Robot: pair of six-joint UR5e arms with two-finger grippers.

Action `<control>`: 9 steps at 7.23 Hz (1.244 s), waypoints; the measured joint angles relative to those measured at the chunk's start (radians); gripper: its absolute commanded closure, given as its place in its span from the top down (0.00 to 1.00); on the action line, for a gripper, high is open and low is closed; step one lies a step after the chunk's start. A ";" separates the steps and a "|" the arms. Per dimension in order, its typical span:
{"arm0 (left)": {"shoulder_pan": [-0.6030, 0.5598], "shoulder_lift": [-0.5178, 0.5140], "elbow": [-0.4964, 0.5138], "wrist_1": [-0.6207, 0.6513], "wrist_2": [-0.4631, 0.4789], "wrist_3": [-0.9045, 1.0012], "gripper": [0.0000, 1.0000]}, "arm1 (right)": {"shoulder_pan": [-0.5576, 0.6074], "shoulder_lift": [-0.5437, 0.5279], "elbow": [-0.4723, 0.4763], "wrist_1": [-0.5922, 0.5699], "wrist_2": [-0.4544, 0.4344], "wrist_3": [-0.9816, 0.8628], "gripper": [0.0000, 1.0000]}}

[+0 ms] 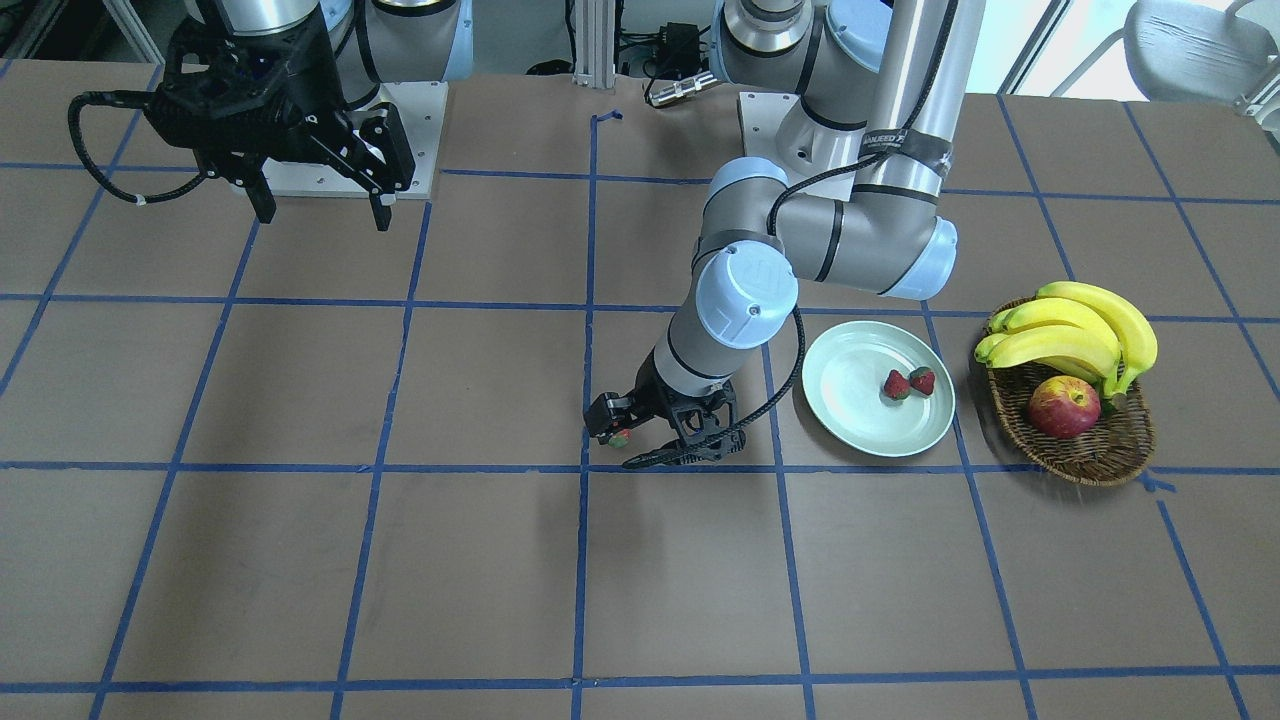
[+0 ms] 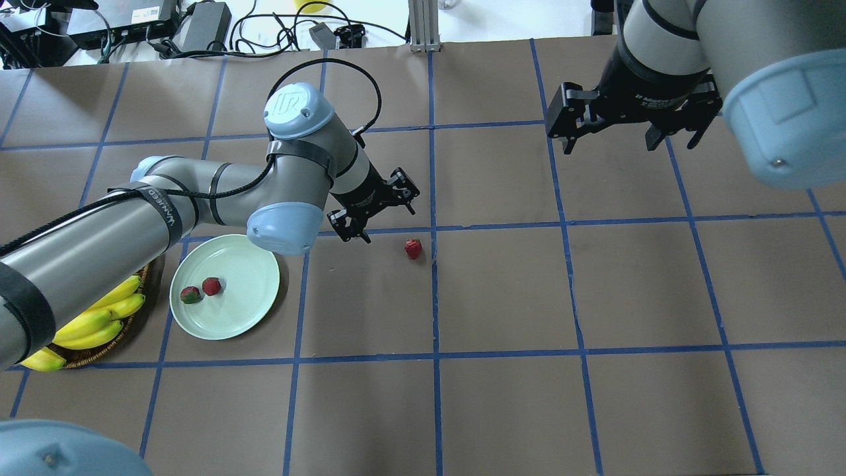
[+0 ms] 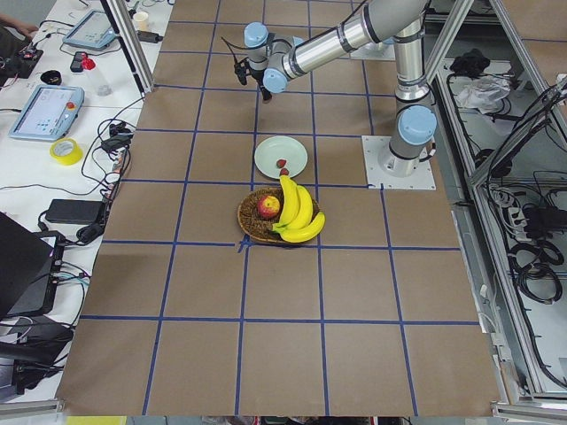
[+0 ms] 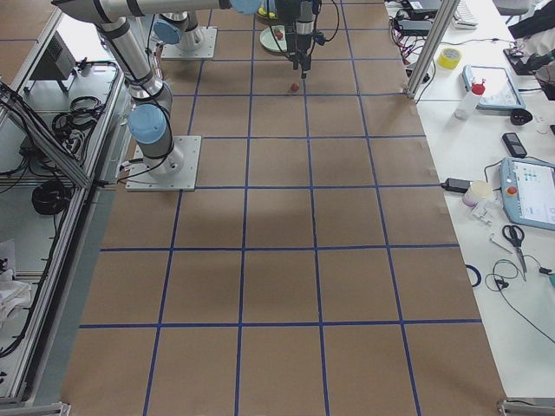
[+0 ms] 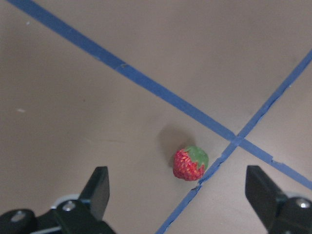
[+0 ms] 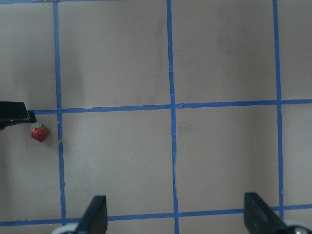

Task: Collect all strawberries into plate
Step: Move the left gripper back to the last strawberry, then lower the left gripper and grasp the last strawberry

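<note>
One strawberry [image 2: 413,248] lies on the brown table beside a blue tape crossing; the left wrist view shows the strawberry [image 5: 190,163] between and below two spread fingers. My left gripper [image 2: 388,225] hovers open just over it, holding nothing. The pale green plate [image 2: 248,274] sits to the left with two strawberries [image 2: 211,286] [image 2: 191,295] in it. My right gripper [image 2: 621,142] hangs open and empty high over the far right of the table. In the right wrist view the lone strawberry [image 6: 39,132] is at the left edge.
A wicker basket [image 1: 1100,455] with bananas [image 1: 1070,330] and an apple [image 1: 1063,407] stands right beside the plate [image 1: 850,420]. The left arm's elbow [image 2: 284,228] hangs over the plate's rim.
</note>
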State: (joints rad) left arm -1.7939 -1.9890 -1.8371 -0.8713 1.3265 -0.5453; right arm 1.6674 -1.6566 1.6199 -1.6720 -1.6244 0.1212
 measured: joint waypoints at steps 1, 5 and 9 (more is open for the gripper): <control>-0.025 -0.014 0.000 0.002 0.004 0.009 0.86 | 0.000 0.000 0.000 0.000 0.000 0.000 1.00; -0.069 -0.046 0.000 0.004 0.011 0.020 0.17 | 0.000 0.000 0.000 0.000 0.000 0.000 1.00; -0.071 -0.047 0.000 -0.001 0.081 0.027 0.00 | 0.000 0.000 0.000 0.000 0.000 0.000 1.00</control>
State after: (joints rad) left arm -1.8653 -2.0357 -1.8371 -0.8718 1.4073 -0.5186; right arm 1.6675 -1.6562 1.6199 -1.6720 -1.6245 0.1212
